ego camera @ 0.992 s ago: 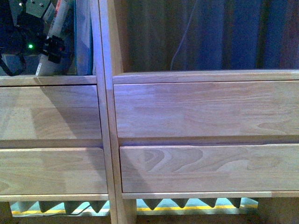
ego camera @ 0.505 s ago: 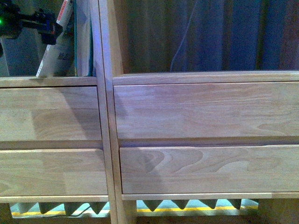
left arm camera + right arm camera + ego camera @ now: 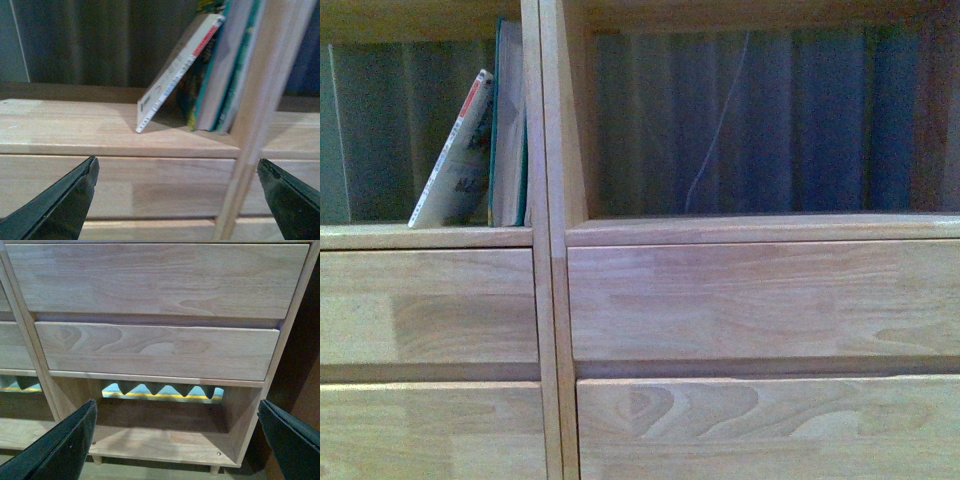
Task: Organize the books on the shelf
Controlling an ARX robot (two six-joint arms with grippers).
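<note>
The light-wood shelf fills the front view. In its left upper cubby the thin white paperback leans to the right against the upright teal-green book, which stands at the centre divider. The left wrist view shows the same paperback leaning on the teal book on the shelf board. My left gripper is open and empty, low in front of that board. My right gripper is open and empty, facing the shelf's bottom right cubby. Neither arm shows in the front view.
The right upper cubby holds no books; a dark curtain and a thin cable show behind it. Plank drawer fronts run across the middle. Short peg legs stand on the floor; a yellow stripe shows behind.
The left arm has left the front view; it was at the left cubby by the books. The camera view has shifted, so the shelf sits lower in frame. The paperback stays leaning.
</note>
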